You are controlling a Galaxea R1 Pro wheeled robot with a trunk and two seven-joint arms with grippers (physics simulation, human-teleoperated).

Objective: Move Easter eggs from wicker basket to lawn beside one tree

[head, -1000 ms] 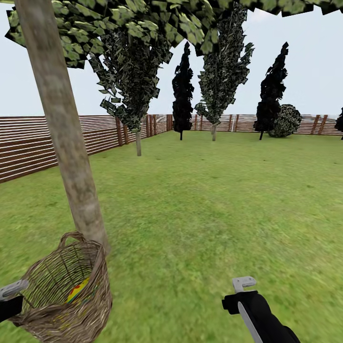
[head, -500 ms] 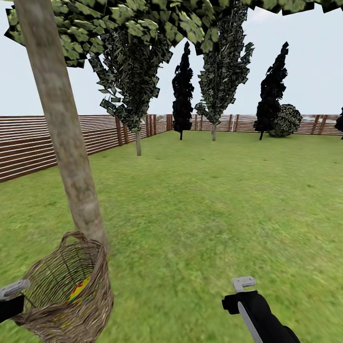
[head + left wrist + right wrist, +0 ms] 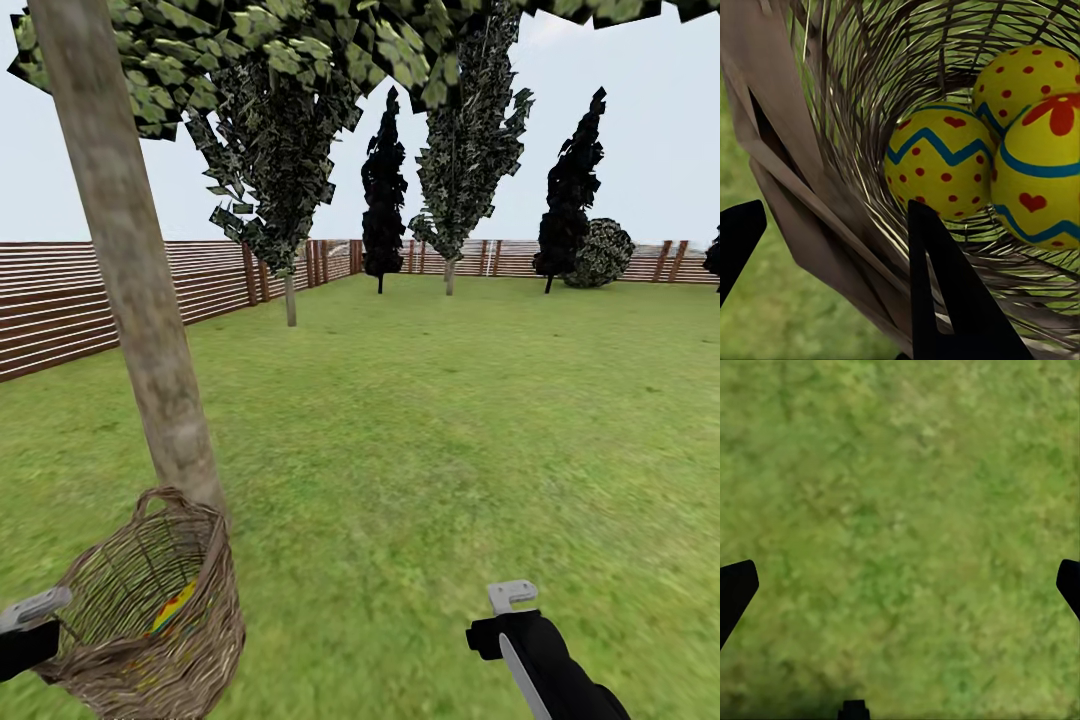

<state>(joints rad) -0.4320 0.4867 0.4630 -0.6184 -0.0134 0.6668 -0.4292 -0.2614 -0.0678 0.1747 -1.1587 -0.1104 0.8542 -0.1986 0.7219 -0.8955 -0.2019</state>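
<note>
The lawn (image 3: 450,450) spreads wide and mottled green across the garden, ringed by a brown slatted wooden fence (image 3: 100,295). Dark cone-shaped trees (image 3: 383,195) and a round bush (image 3: 602,254) stand along the far fence line.

The tree (image 3: 135,290) with its pale grey-brown trunk rises at the left of the head view, leaning slightly, with light green leaves spreading overhead. In front of it hangs the wicker basket (image 3: 150,610), tipped so that its mouth faces the robot, held up by the left pincer.

The left arm reaches the basket at the lower left corner of the head view. In the left wrist view, the left pincer (image 3: 832,262) straddles the basket's rim, one finger inside the weave and the other outside over the grass, pinching the basket wall between them. Inside lie the three Easter eggs (image 3: 941,161), yellow with red dots or hearts and blue zigzag bands, bunched together and touching deep in the basket.

The right pincer (image 3: 900,585) hangs over bare grass, well apart from the basket, its fingers spread wide.
</note>
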